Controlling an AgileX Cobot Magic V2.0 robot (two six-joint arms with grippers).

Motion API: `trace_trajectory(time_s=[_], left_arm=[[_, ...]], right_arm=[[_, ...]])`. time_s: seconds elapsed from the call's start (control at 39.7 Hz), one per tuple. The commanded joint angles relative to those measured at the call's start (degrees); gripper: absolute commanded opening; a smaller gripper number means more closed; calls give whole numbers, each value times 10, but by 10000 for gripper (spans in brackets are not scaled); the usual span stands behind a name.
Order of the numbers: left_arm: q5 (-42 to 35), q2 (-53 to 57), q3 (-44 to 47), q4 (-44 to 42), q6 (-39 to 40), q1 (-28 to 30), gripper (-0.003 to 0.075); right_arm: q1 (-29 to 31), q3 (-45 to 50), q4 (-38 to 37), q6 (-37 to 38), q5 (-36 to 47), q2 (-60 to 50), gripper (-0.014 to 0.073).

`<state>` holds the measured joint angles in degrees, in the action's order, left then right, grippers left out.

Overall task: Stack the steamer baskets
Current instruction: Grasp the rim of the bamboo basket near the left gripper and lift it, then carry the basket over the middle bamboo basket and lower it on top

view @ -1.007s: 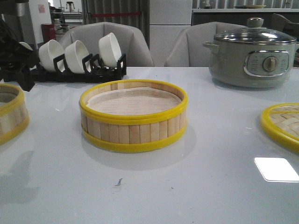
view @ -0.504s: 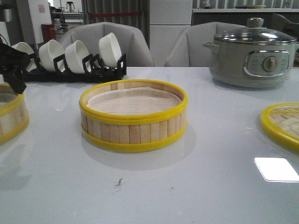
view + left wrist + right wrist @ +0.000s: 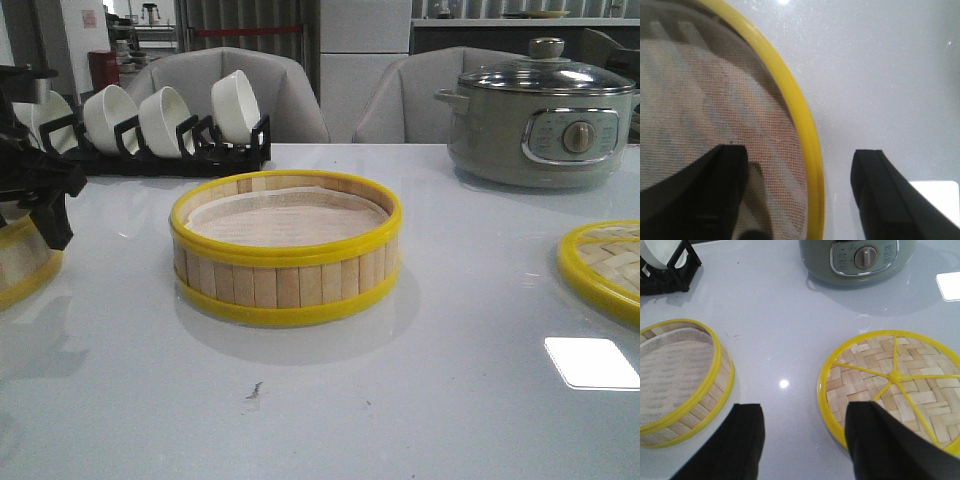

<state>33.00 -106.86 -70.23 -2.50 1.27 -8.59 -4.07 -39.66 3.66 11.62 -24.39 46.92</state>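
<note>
The left gripper [image 3: 799, 195] has its jaws apart astride the yellow rim of one steamer basket [image 3: 22, 258] at the table's [image 3: 450, 330] left edge. The other basket [image 3: 286, 247] sits mid-table. The right gripper [image 3: 804, 440] hovers open-jawed beside the woven lid [image 3: 895, 385].

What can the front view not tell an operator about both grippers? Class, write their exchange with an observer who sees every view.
Operator: Does the left gripper straddle the left basket's wall?
Observer: Yes; it is open, one finger over the liner, the other outside the yellow rim.
Operator: And the right gripper?
Observer: Open, over the table between the centre basket and the woven lid.
</note>
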Motion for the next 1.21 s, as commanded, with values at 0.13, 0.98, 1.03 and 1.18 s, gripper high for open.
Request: trace_trajectory(time_s=[0.13, 0.98, 1.03, 1.18], left_arm=[[-17, 25, -18, 7, 2, -3, 324], [198, 36, -357, 0, -39, -261, 87], [199, 30, -359, 0, -45, -280, 87], [196, 5, -359, 0, -46, -325, 87]], right_arm=[[1, -24, -3, -2, 42, -2, 476], [1, -24, -3, -2, 42, -2, 476], [1, -24, -3, -2, 42, -2, 476], [1, -24, -3, -2, 42, -2, 476]])
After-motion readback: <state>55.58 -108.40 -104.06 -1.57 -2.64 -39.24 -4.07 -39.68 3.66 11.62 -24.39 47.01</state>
